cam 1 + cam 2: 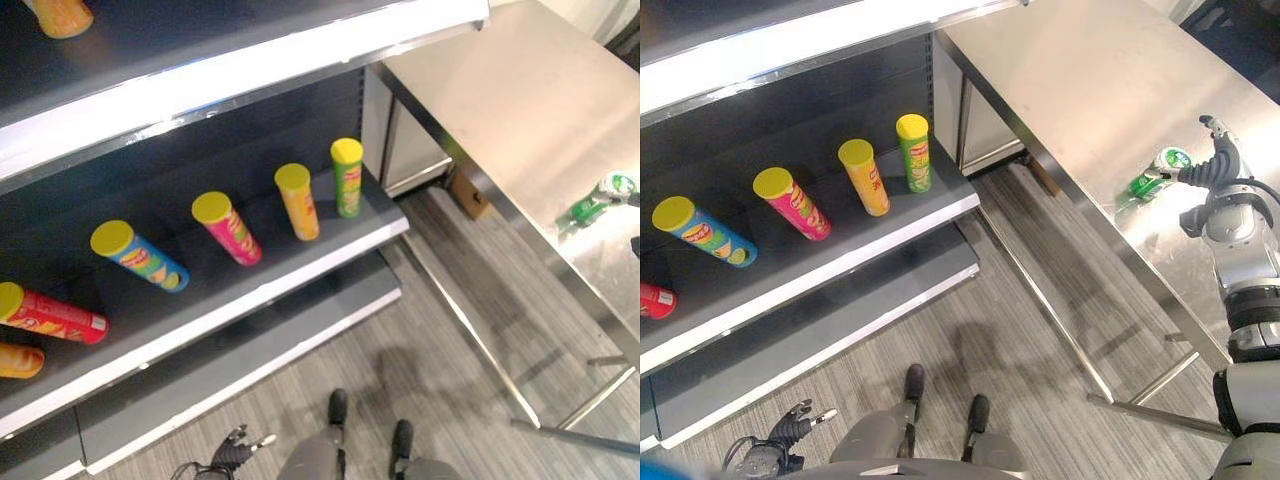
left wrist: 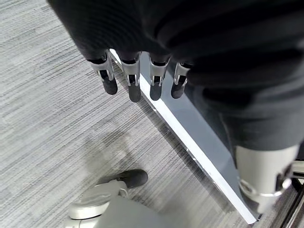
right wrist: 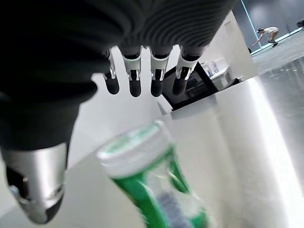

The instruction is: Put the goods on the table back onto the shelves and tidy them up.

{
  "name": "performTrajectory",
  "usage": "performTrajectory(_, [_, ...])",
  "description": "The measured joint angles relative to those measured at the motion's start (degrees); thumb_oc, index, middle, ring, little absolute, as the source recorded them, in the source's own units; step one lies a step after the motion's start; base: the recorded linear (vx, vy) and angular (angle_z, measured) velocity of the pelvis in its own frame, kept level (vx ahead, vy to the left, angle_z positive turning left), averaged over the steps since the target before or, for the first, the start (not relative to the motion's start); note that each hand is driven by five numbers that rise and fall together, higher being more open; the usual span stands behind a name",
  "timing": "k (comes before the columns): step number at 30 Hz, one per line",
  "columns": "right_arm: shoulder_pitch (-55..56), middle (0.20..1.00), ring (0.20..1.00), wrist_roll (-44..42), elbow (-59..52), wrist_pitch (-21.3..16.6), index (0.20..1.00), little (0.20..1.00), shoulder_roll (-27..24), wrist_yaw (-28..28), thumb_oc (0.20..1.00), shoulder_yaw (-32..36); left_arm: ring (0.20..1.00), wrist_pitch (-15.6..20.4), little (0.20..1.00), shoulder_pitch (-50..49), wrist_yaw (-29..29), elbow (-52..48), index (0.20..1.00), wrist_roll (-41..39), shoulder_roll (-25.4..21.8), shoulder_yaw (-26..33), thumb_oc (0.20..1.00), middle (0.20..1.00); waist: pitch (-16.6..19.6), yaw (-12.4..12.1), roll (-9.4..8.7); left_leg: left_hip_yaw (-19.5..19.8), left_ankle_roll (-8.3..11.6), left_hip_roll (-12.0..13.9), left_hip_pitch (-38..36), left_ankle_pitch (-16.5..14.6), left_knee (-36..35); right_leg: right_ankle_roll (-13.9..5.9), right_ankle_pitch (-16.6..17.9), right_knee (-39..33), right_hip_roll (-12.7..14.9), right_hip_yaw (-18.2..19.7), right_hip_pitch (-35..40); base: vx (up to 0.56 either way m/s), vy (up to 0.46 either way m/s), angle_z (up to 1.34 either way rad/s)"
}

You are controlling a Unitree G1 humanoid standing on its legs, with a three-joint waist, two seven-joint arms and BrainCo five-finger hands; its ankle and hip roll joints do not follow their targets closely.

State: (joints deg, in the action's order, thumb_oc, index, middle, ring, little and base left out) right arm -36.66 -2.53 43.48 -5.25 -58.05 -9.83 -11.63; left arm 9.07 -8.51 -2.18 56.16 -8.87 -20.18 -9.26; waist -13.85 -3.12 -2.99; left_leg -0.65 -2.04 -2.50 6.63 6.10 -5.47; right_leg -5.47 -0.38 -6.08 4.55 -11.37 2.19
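Left hand (image 1: pixel 790 425) hung low by the floor, fingers straight and empty; chip canisters (image 1: pixel 235 227) stood in a row on the shelf (image 1: pixel 300 275). On the steel table (image 1: pixel 1090 90), your right hand (image 1: pixel 1220 150), fingers spread and holding nothing, hovered just beside the green bottle (image 1: pixel 1152 173). You were at the reach step; next calls for curling round the bottle.

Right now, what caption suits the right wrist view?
Open right hand poised over a green bottle on the steel table.
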Motion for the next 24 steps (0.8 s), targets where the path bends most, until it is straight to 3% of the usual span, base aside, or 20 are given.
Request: performTrajectory(24, [-4.4, 1.000, 1.000, -0.3, 9.0, 1.5, 1.000, 1.000, 2.3, 0.5, 1.000, -2.4, 1.000, 0.0, 1.000, -0.2, -0.1, 0.8, 1.000, 0.0, 0.0, -0.8, 1.000, 1.000, 0.7, -0.2, 1.19, 1.2, 0.00, 0.0, -0.7, 0.5, 0.0, 0.08, 0.0, 0.0, -0.1, -1.1, 1.2, 0.00, -0.003, 0.02])
